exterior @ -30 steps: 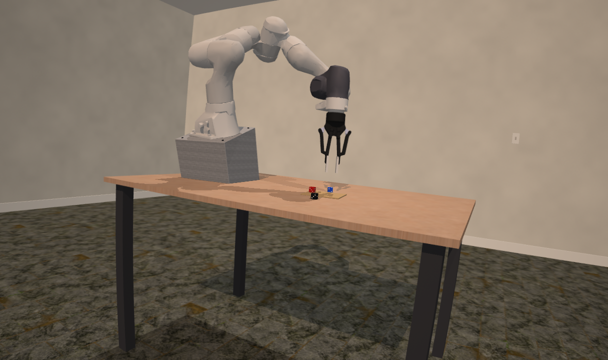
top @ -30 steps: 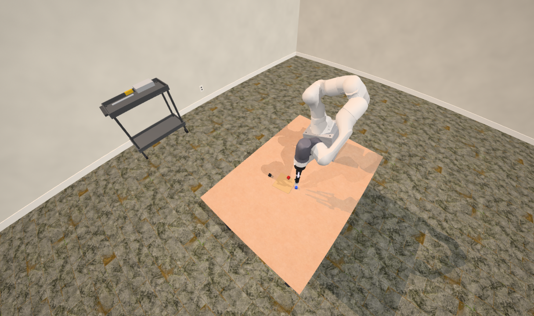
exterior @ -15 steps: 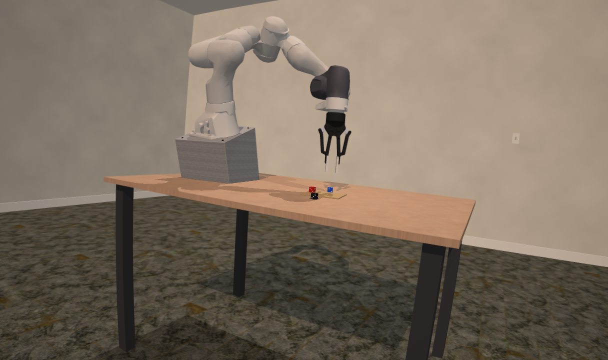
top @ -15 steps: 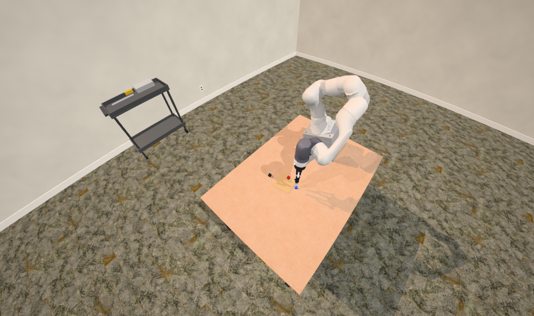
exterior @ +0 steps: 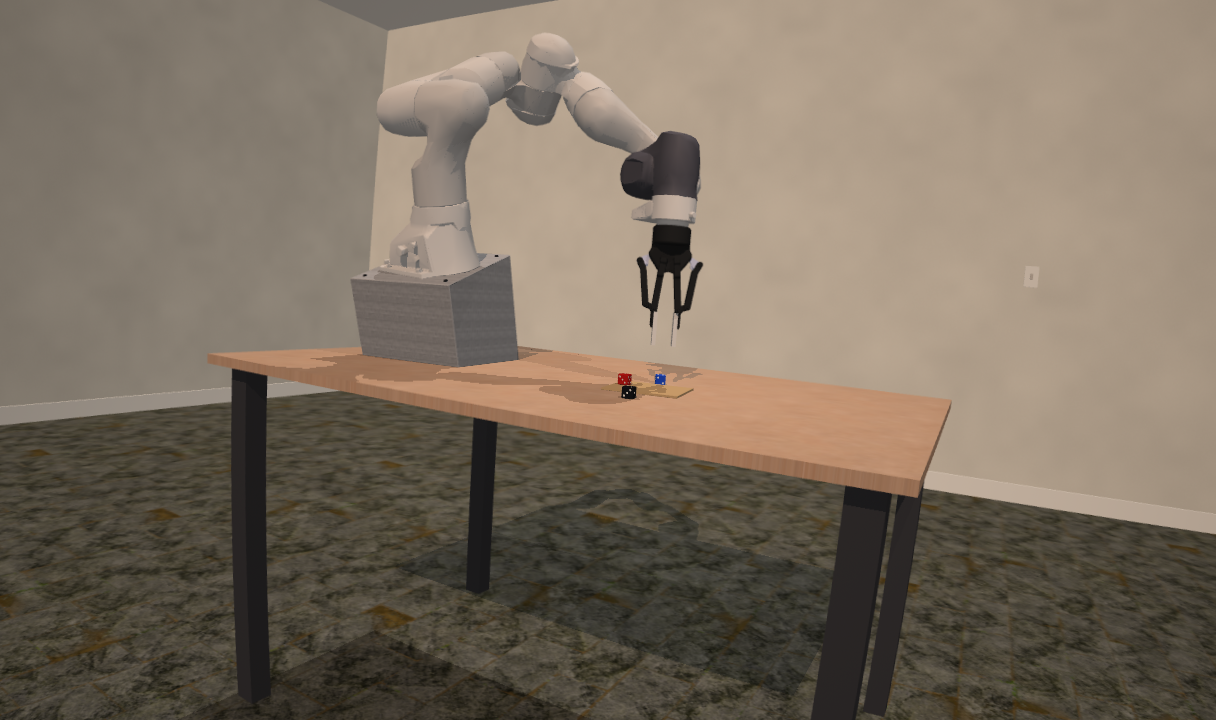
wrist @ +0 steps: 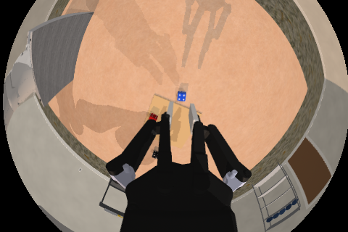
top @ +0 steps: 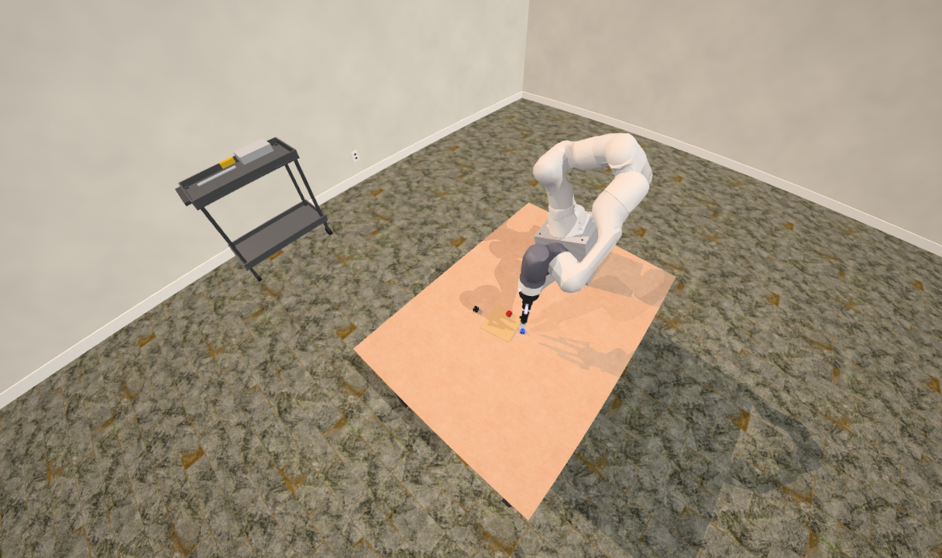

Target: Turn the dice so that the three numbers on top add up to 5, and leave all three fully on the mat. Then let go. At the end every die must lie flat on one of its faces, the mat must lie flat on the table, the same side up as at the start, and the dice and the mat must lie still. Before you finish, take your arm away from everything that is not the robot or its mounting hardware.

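A small tan mat (top: 500, 326) lies flat on the table. A blue die (top: 523, 332) sits just beside one mat edge; in the wrist view (wrist: 182, 96) its top seems to show four pips. A red die (top: 508, 314) sits at another mat corner, and I cannot tell whether it rests on the mat. A black die (top: 475, 308) lies on the bare table, apart from the mat. My gripper (exterior: 662, 342) hangs well above the mat near the blue die (exterior: 659, 378), pointing down. Its fingers stand a narrow gap apart with nothing between them.
The arm's grey base block (exterior: 435, 318) stands at the back of the table. A dark cart (top: 252, 201) stands on the floor by the wall, far from the table.
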Motion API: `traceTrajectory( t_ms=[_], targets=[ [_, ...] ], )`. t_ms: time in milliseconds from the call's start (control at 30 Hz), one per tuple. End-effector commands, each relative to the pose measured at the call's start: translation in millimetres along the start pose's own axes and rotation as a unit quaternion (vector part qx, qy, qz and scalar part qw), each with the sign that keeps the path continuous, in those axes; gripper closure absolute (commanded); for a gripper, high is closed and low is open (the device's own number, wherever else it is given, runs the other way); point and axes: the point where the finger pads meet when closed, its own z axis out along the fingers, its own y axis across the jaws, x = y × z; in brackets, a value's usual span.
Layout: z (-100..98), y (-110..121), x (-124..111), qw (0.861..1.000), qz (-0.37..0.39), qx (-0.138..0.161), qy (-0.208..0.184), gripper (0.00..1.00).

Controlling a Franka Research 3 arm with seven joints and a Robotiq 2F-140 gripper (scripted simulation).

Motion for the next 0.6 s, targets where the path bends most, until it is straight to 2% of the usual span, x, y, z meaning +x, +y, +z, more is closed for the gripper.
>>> traceTrajectory(
  t_ms=[0,567],
  targets=[
    [2.6,-0.1,0.0,1.000,0.003,0.000,0.000,0.79],
    [21.6,0.2,0.2,1.000,0.003,0.000,0.000,0.79]
  ],
)
